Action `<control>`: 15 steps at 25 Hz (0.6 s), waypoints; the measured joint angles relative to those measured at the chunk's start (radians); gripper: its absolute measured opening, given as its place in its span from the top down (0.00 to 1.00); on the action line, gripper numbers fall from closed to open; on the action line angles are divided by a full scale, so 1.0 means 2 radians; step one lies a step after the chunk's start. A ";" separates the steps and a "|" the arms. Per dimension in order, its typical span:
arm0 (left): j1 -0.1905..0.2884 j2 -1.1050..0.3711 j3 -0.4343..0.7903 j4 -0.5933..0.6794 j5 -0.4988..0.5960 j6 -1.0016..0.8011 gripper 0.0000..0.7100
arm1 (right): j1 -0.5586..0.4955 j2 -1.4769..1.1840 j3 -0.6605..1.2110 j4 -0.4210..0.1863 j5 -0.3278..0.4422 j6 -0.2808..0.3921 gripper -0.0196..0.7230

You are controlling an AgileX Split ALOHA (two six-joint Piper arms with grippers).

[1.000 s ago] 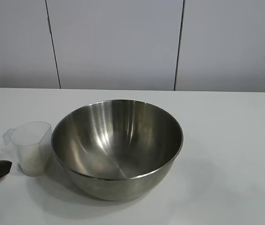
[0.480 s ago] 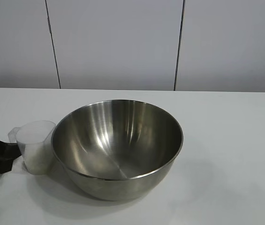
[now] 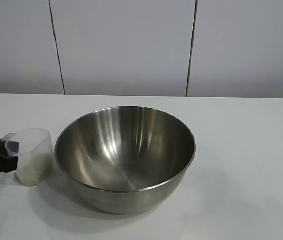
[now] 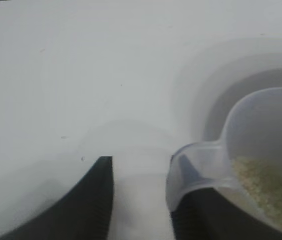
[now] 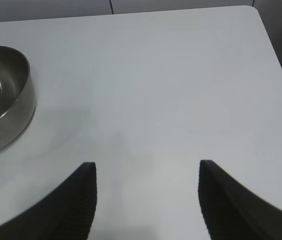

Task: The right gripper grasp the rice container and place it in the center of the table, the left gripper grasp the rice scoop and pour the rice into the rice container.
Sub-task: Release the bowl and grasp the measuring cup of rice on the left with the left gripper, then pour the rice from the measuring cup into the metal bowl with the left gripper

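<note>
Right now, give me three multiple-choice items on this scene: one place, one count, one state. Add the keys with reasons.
1. In the exterior view, where does the rice scoop stand?
A) left of the rice container
B) inside it
C) right of it

2. How many vessels are on the table?
A) one
B) two
C) four

3. Where is the rice?
A) heaped in the container
B) spilled on the table
C) in the scoop

Key:
1 A: the scoop stands by the container's left wall.
2 B: only the scoop and the container show.
3 C: grains lie in the scoop, and the container shows bare steel inside.
</note>
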 joint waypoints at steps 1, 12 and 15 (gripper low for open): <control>0.000 0.000 0.000 0.000 0.000 0.000 0.93 | 0.000 0.000 0.000 0.000 0.000 0.000 0.42; -0.006 -0.125 0.000 -0.013 0.023 0.039 0.99 | 0.000 0.000 0.000 0.000 0.000 0.000 0.42; -0.032 -0.193 -0.010 -0.014 0.083 0.075 0.99 | 0.000 0.000 0.000 0.000 0.000 0.000 0.42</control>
